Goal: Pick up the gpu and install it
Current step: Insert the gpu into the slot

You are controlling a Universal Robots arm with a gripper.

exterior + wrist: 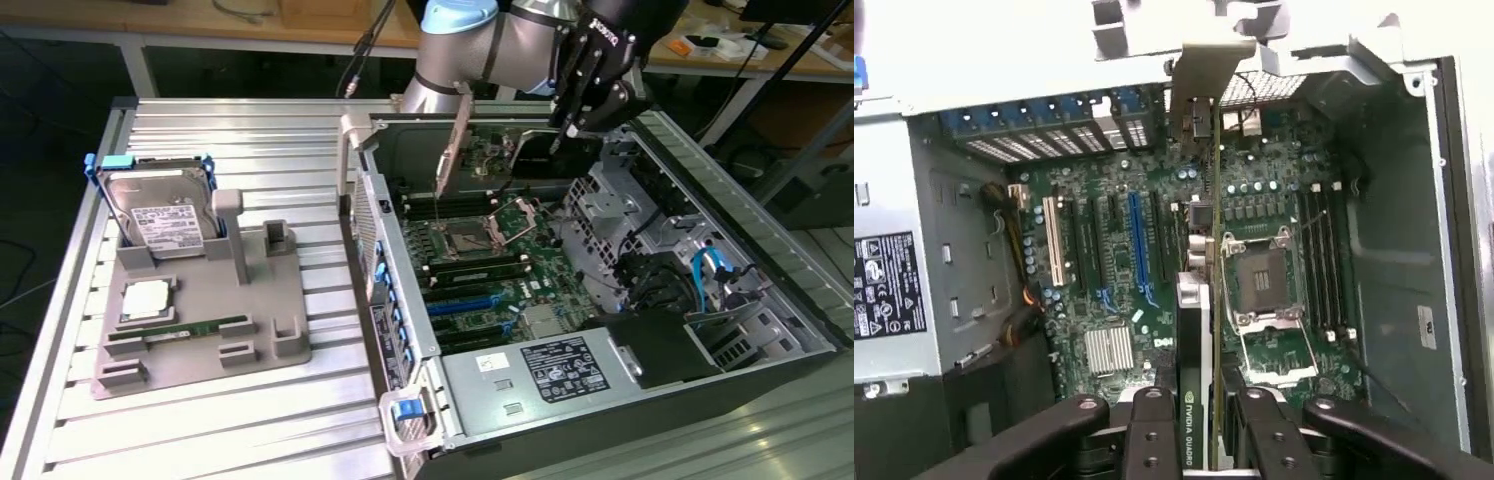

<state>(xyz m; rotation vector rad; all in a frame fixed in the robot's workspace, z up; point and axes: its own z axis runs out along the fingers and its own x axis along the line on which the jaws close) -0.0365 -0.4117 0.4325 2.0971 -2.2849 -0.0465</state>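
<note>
"Where's the graphics card?"

"In the gripper point(1204, 405) — the graphics card point(1194, 380) is pinched between its fingers, gripped near one end. It's edge-on in the wrist view, with the NVIDIA Quadro lettering showing, and its metal bracket point(455, 145) is at the end away from the fingers."

"And where's that in the exterior view?"

"Around one o'clock, over the open computer case point(434, 350). The bracket hangs tilted, nearly upright, above the main board point(541, 285)."

"Is the card seated in a slot?"

"No, it's held up over the board. A blue slot point(1139, 240) shows down there, and the processor socket point(1262, 280) too."

"What else is on the bench?"

"At eight o'clock, beside the case, there's a grey tray point(274, 285). It holds a small square chip point(146, 298) and a green memory stick point(183, 331) — and the hard drive point(163, 212) stands upright at nine o'clock, at the tray's far end."
</note>
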